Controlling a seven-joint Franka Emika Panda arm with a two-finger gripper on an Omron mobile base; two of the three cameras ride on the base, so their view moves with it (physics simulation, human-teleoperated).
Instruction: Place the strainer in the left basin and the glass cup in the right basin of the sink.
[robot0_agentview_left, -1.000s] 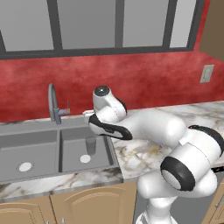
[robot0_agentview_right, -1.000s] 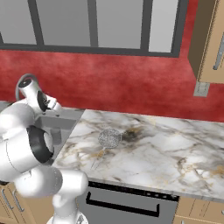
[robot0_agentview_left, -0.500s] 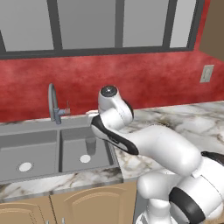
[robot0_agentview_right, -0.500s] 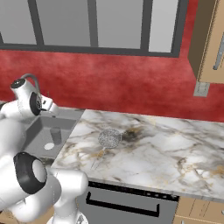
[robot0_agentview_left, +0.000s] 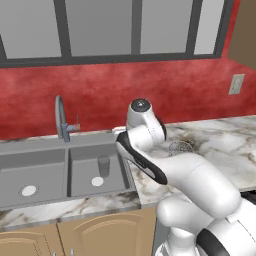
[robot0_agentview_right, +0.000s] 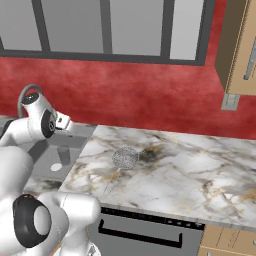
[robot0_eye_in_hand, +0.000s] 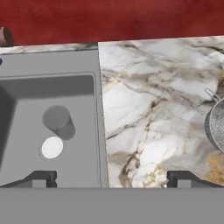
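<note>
Hanging above the seam between sink and tabletop, the gripper (robot0_eye_in_hand: 112, 179) has its two dark fingertips (robot0_eye_in_hand: 41, 178) spread wide apart, and nothing is between them. Just below and to one side of the gripper lies the right basin (robot0_eye_in_hand: 26, 148) of the sink (robot0_agentview_left: 50, 150), matte grey, with its pale round drain (robot0_eye_in_hand: 52, 147) close to the near fingertip. Inside this basin the glass cup (robot0_eye_in_hand: 59, 122) stands upright on the floor, just beside the drain and a little farther from the gripper than the drain. On the other side of the gripper the marble tabletop (robot0_eye_in_hand: 153, 100) begins at the basin's rim. The strainer (robot0_eye_in_hand: 215, 124) rests on this tabletop, well apart from the gripper and from the sink, on the side away from the basin. Farther off, across the divider, the left basin (robot0_agentview_left: 30, 172) holds only its own drain. Behind the sink the curved faucet (robot0_agentview_left: 61, 117) rises before the red wall (robot0_agentview_left: 100, 95).
</note>
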